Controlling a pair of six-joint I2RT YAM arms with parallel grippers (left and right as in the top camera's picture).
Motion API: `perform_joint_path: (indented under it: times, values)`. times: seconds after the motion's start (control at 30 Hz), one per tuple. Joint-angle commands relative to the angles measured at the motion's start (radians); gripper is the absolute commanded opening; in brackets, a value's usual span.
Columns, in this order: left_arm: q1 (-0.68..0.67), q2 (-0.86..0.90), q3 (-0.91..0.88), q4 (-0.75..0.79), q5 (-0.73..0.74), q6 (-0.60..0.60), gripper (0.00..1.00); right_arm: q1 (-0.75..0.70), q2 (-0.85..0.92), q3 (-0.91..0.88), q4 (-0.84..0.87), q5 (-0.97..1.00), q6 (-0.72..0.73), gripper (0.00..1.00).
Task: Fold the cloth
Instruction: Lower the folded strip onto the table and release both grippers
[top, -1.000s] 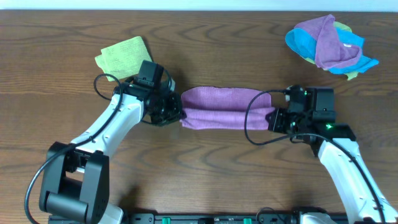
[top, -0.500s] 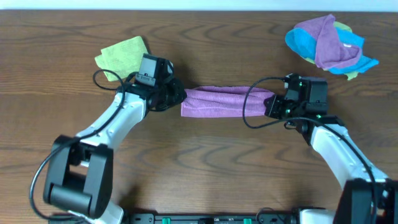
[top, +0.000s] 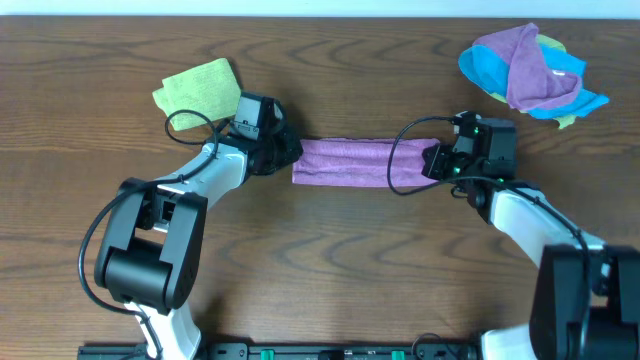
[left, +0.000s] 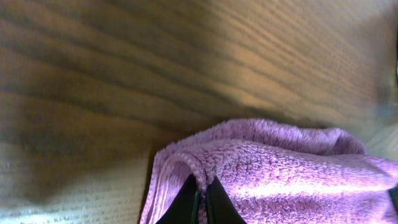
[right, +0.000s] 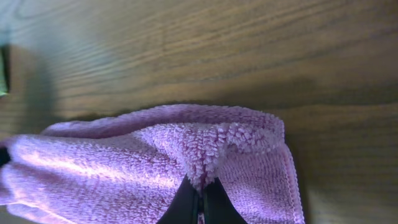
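Observation:
A purple cloth (top: 352, 162) lies as a long narrow folded strip across the middle of the wooden table. My left gripper (top: 288, 157) is shut on its left end; the left wrist view shows the jaws (left: 201, 198) pinching a ridge of the purple cloth (left: 280, 174). My right gripper (top: 432, 162) is shut on its right end; the right wrist view shows the jaws (right: 200, 202) pinching a fold of the cloth (right: 112, 168). The strip is held taut between both grippers, close to the table.
A yellow-green cloth (top: 196, 87) lies folded at the back left, just behind my left arm. A heap of blue, purple and yellow cloths (top: 528, 72) sits at the back right. Black cables loop off both wrists.
Both grippers carried the cloth's near edge away from me toward the far edge. The strip is narrower now and lies a little further back on the table.

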Motion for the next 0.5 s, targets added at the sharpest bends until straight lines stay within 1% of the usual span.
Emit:
perform_joint_path:
  times: [0.0, 0.2, 0.23, 0.27, 0.3, 0.37, 0.4, 0.43, 0.47]
  values:
    - [0.005, 0.024, 0.005, 0.02, -0.058, -0.005, 0.06, 0.002, 0.046, 0.003, 0.021, 0.059, 0.013, 0.02]
    - [0.004, 0.051, 0.005, 0.047, -0.059, -0.005, 0.06, 0.002, 0.089, 0.003, 0.042, 0.08, -0.006, 0.02]
    - [0.004, 0.055, 0.005, 0.048, -0.068, -0.005, 0.06, 0.002, 0.092, 0.003, 0.046, 0.086, -0.011, 0.05]
    - [0.004, 0.055, 0.005, 0.047, -0.079, -0.005, 0.06, 0.002, 0.092, 0.003, 0.051, 0.088, -0.013, 0.12]
    - [0.004, 0.055, 0.005, 0.047, -0.089, -0.004, 0.07, 0.002, 0.092, 0.003, 0.056, 0.092, -0.013, 0.22]
    - [0.004, 0.055, 0.005, 0.047, -0.107, -0.004, 0.17, 0.002, 0.092, 0.003, 0.064, 0.091, -0.013, 0.36]
    - [0.006, 0.055, 0.005, 0.047, -0.106, -0.003, 0.24, 0.002, 0.092, 0.003, 0.064, 0.09, -0.013, 0.41]
    - [0.01, 0.055, 0.005, 0.045, -0.105, -0.003, 0.29, 0.002, 0.092, 0.003, 0.062, 0.089, -0.013, 0.45]
    - [0.012, 0.055, 0.005, 0.043, -0.105, -0.002, 0.31, 0.002, 0.091, 0.003, 0.058, 0.082, -0.013, 0.5]
